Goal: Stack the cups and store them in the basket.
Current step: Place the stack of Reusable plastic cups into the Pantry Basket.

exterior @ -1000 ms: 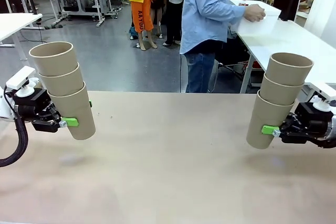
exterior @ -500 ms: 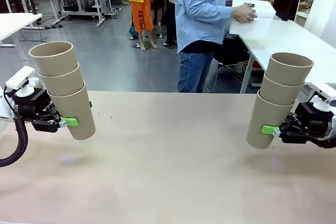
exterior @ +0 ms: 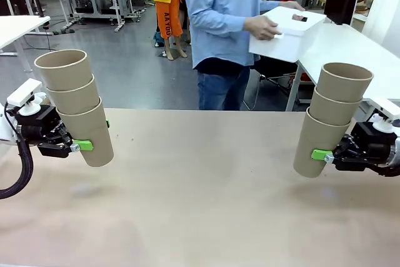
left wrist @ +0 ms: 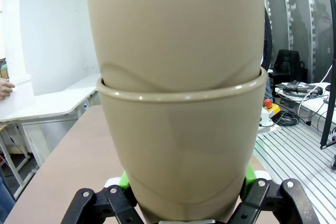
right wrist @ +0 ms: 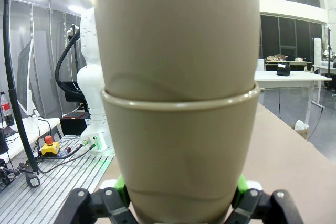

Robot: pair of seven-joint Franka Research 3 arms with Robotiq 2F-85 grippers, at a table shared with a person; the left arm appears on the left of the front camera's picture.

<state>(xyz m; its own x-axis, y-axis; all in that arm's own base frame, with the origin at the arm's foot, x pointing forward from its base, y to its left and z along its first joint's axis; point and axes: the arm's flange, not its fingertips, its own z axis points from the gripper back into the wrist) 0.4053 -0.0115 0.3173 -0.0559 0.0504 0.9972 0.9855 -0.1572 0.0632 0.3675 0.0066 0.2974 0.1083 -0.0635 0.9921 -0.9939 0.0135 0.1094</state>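
Left claw [exterior: 84,146] is clenched on the bottom cup of the left cup stack [exterior: 74,98], three high, tilted, hanging above the bench [exterior: 200,198]; right claw [exterior: 322,154] grasps the right cup stack [exterior: 331,114] likewise; beyond the far edge, a person's hand [exterior: 262,27] carries the white basket [exterior: 289,40]

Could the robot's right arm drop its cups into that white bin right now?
Probably not. The basket is held up in the person's hand, past the table's far edge, while the right gripper holds its stack of cups low over the near side.
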